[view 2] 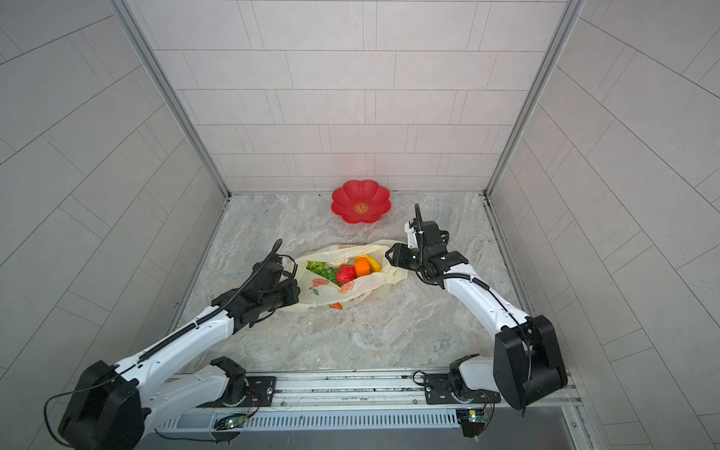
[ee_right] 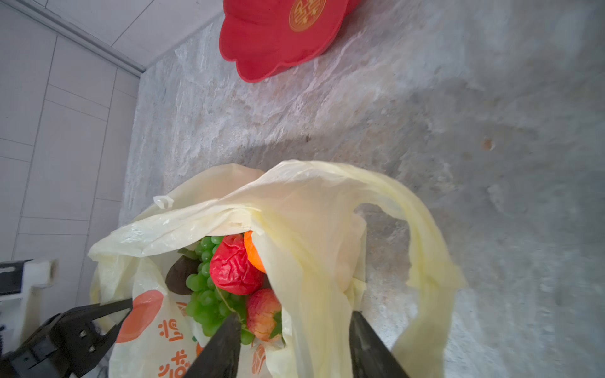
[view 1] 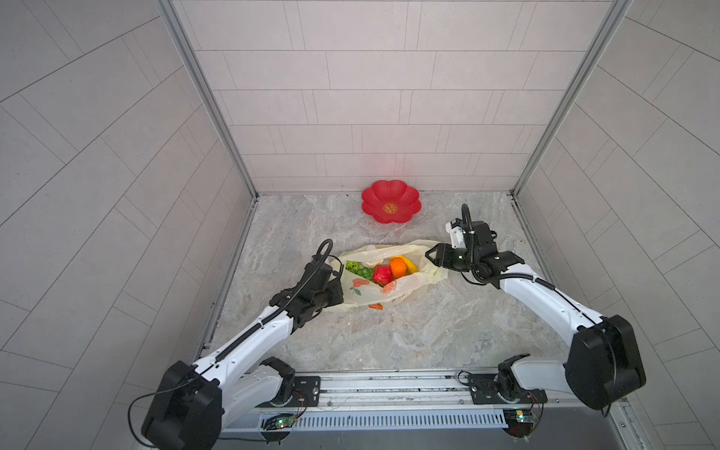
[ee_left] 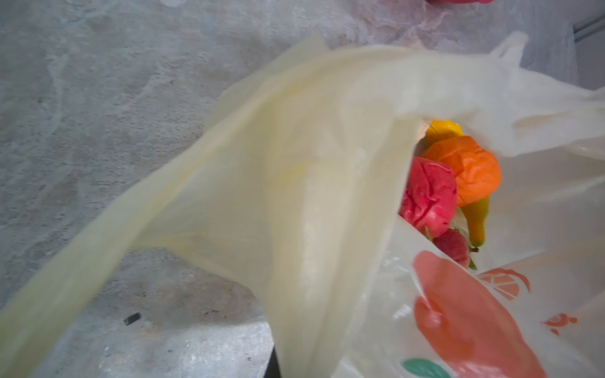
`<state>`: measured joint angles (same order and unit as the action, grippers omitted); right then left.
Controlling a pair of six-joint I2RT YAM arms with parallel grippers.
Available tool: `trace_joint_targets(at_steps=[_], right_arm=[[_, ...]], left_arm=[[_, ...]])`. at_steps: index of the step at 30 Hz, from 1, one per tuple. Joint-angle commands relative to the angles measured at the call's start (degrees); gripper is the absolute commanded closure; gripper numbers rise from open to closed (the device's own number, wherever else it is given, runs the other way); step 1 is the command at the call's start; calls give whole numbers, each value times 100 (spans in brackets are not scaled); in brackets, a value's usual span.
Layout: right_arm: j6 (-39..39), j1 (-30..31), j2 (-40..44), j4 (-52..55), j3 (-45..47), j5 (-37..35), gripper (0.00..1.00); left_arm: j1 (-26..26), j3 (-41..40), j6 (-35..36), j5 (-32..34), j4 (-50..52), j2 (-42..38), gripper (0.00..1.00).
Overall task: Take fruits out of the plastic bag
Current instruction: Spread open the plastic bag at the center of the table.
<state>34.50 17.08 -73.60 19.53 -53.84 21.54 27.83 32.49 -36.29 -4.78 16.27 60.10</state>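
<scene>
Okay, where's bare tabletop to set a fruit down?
Bare: between the plastic bag and the red dish, and from the bag to the front rail. Crowded: the bag's ends, at the left gripper and right gripper.

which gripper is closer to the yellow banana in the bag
Right. The right gripper stands open at the edge of the plastic bag beside the banana; the left gripper pinches the opposite edge, with the other fruits between.

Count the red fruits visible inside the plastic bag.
2: a crinkled red fruit between the grapes and the orange, and a strawberry just beside it. More may lie hidden under the plastic bag.
</scene>
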Motion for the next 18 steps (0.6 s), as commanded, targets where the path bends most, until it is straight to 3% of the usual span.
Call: trace_joint_targets(at_steps=[1,6,12,18], right_arm=[[-346,168,321,1131,-339,-1038,30],[-467,798,492,1806,-579,-1878,27],[-8,1869,300,2169,-866,-3109,27],[328,1979,-390,1979,-995,-3258,25]], left_arm=[[20,126,192,273,30,-16,100],[86,135,231,326,-1,80,100],[152,139,272,460,-19,92,100],[167,133,242,493,-45,159,100]])
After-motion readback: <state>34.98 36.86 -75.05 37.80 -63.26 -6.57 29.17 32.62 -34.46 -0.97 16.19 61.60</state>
